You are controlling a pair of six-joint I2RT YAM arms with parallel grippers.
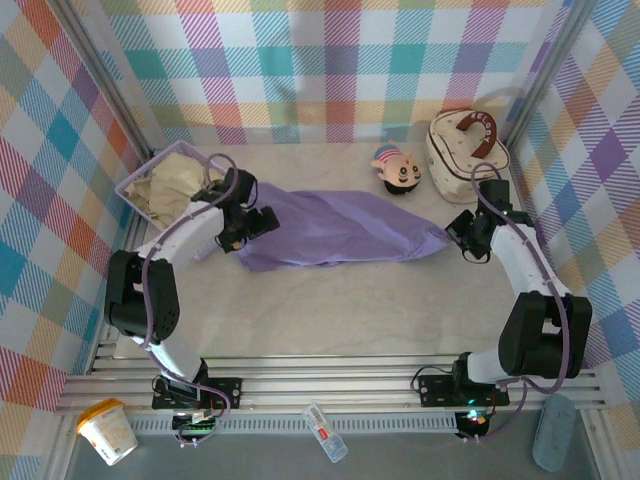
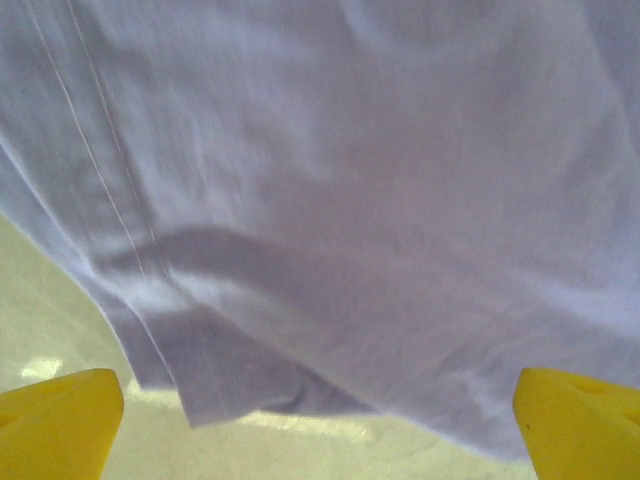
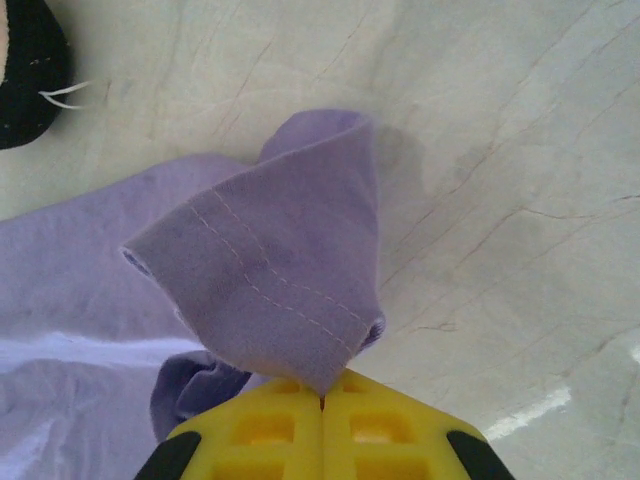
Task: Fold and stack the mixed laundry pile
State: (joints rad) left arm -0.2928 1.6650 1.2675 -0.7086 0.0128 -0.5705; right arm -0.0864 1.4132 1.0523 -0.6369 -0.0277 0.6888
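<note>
The lavender-purple T-shirt [image 1: 340, 230] of the mixed laundry pile lies stretched across the middle of the table. My right gripper [image 1: 457, 233] is at its right end, shut on a stitched hem corner [image 3: 270, 280], with the yellow fingers [image 3: 390, 430] pressed together. At the shirt's left end my left gripper [image 1: 256, 222] stands open. Its yellow fingertips [image 2: 60, 420] are far apart, and the shirt's edge [image 2: 230, 380] lies just ahead of them on the table. The beige-cream garment [image 1: 178, 180] sits bunched in the basket at the back left.
A lavender perforated basket [image 1: 133, 187] stands in the back left corner. A small doll [image 1: 399, 170] and a cream round case [image 1: 463, 152] with a brown handle stand at the back right. Plaid walls close in three sides. A white cup [image 1: 108, 431] lies beyond the front rail.
</note>
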